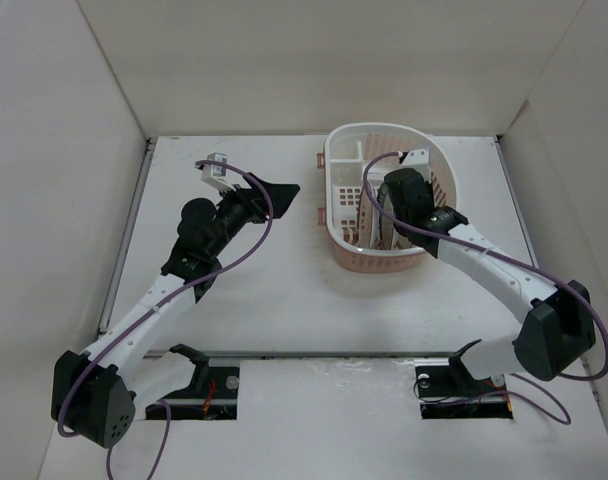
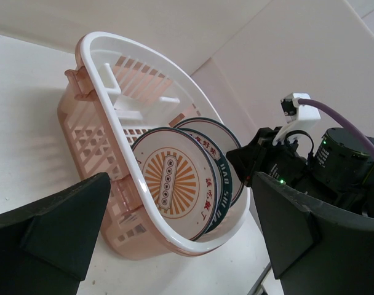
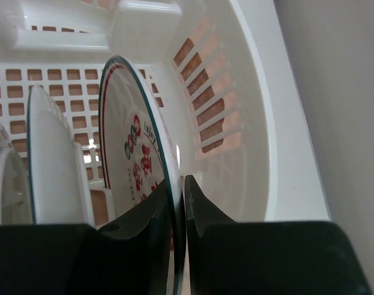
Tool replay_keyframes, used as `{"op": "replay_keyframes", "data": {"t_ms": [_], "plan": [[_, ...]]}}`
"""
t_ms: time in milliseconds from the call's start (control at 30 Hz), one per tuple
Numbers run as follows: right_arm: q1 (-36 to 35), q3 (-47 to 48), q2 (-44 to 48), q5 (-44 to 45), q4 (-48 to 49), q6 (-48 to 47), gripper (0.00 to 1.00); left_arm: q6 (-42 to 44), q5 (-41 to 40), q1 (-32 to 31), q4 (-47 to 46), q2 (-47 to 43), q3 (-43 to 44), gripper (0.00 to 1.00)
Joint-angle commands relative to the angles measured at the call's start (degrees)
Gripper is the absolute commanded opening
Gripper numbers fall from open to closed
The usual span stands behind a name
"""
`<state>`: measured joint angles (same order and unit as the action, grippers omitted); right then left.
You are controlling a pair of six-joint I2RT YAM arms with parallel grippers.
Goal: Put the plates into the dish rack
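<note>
**Plate held on edge in rack as loading nears completion**

The small round white plate with red characters [image 3: 128, 144] is pictured standing on edge inside the rounded-rectangular plastic dish rack with white rim and salmon-pink ribbed sides [image 1: 377, 127]. An open gap is left between the plate and the ribbed side wall. Its rim is pinched between the two black fingers of the right gripper [image 3: 179, 184], whose jaws are drawn almost together with only the plate's thickness between them.

Ranged beside it, also on edge, are the white plate with the dark-green rim and lettering [image 2: 226, 172] and the white plate with the orange sunburst centre [image 2: 171, 181]. The left gripper [image 1: 272, 195] is held above the white table [image 1: 264, 290] just left of the rack, its jaws spread wide and nothing held.

The step in hand is judged to be the release of the held plate. Whether its lower edge is seated on the slotted floor cannot be told, as that part is hidden behind the fingers. Contact below should therefore be made sure of before anything is let go.

The jaws are best parted only slightly at first, so that any lean can be caught. The neighbouring plate offers support on one side, while a tip toward the open wall side is the likelier fault. The fingers should then be drawn out along the plate's own plane, so that neither rim is dragged.
</note>
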<state>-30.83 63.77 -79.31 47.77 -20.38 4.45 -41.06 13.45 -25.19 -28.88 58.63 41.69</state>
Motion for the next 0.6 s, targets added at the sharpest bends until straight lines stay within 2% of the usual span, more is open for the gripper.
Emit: {"op": "replay_keyframes", "data": {"t_ms": [0,67,367,500,567], "plan": [[-1.3,1.4,-0.3,0.5,0.2,2.5,0.19,1.0,-0.5,-0.3,-2.0,-1.6,0.3,1.0],[-1.8,1.4,-0.3,1.0,-0.4,2.5,0.23,1.0,-0.5,-0.3,-1.4,-1.6,0.3,1.0],[-1.8,2.0,-0.8,1.6,-1.1,3.6,0.25,1.0,-0.5,-0.3,-0.9,-1.6,0.8,1.0],[-1.8,2.0,-0.8,1.6,-1.7,3.6,0.36,1.0,-0.5,-0.3,-0.9,-1.1,0.8,1.0],[-1.8,2.0,-0.8,1.1,-1.7,4.1,0.46,1.0,-0.5,-0.3,-0.9,-1.1,0.8,1.0]]}}
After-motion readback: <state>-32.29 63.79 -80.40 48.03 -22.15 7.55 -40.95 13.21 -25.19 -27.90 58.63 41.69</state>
